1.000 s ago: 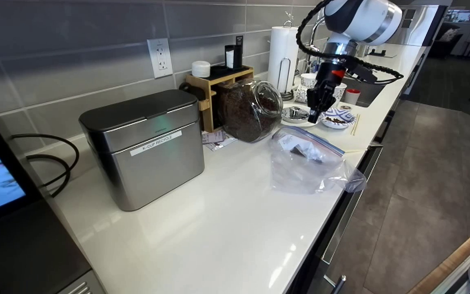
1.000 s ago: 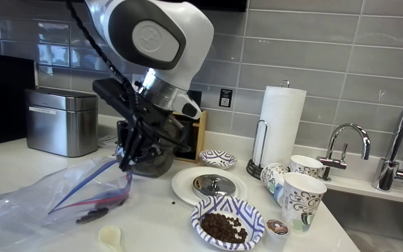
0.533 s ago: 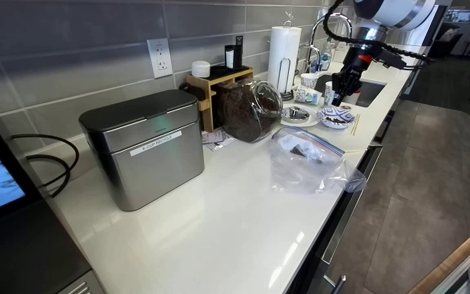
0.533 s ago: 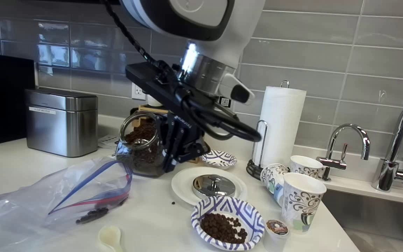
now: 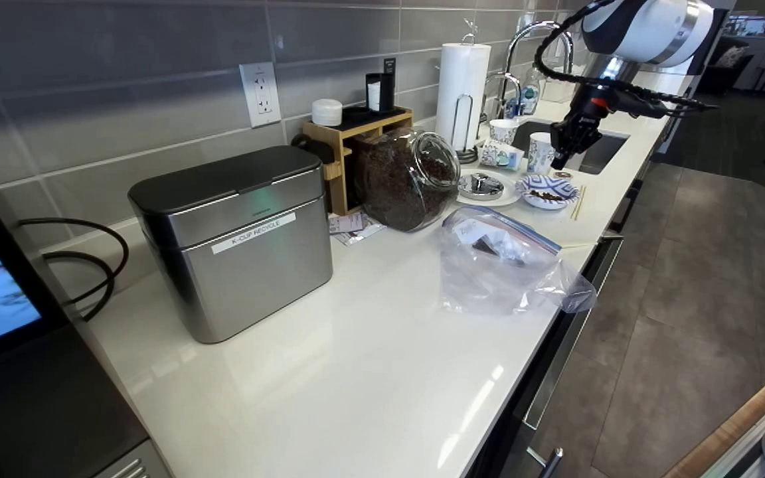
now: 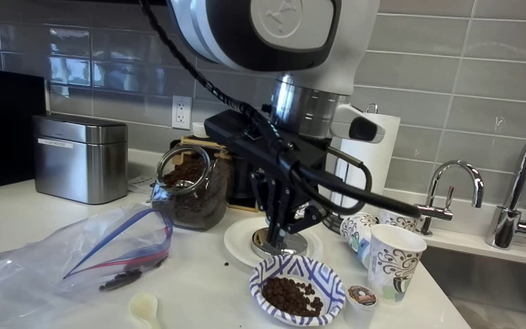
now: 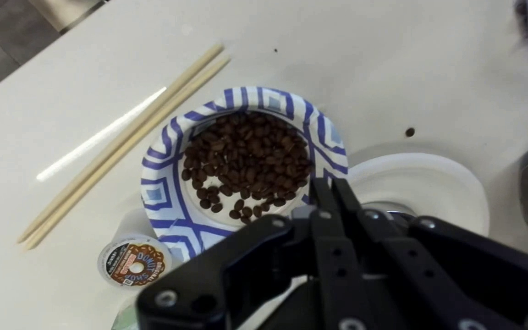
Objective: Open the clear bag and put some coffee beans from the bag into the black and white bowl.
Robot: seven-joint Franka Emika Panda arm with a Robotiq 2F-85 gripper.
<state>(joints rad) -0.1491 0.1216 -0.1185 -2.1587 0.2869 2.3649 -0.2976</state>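
On the left in an exterior view, the clear bag [image 6: 48,260] lies limp on the worktop [image 6: 199,285], its blue and red zip strips parted. The opening step looks done, so moving beans across is probably the step in hand. The coffee beans [image 6: 123,278] show as a small dark clump at the mouth; whether the film covers them fully is hard to tell. Behind that mouth stands the dark glass jar [image 6: 194,205].

Right of the jar, the end effector [image 7: 331,183] hangs near the white plate [image 6: 238,242] and metal lid [image 6: 295,246], clenched, probably with something small between its fingers. The bag lies well apart, to its left; the wrist view catches only a sliver of it at the top right corner. The next move likely calls for spreading the fingers and reaching low to the bag's mouth, where thin film could fold or slip.

Farther right, a blue-and-white bowl [image 6: 331,283] holds many brown beans [image 6: 286,297]; in the wrist view the fingertips overlap its rim, their height unclear. This is probably the black and white bowl meant.
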